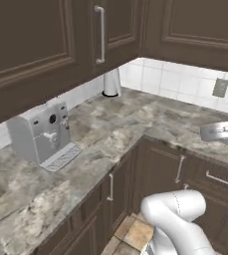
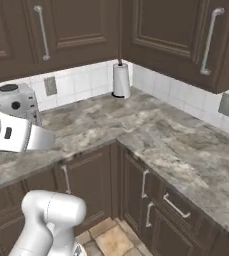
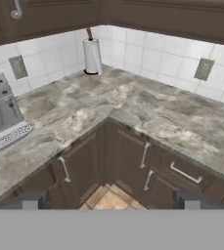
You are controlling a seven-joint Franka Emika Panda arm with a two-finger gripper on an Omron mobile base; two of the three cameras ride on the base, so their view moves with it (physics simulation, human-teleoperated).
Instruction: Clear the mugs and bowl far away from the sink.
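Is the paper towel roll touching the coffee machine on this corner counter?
Apart. The hand view shows the paper towel roll upright in the back corner and the coffee machine off along the wall, with bare marble counter between them; the left base view agrees.

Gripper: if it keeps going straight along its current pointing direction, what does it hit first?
The gripper is open and aims down at the inner corner of the cabinets below the counter. Nothing shows in between, so the cabinet doors or the floor at their foot would likely come first; depth is unclear.
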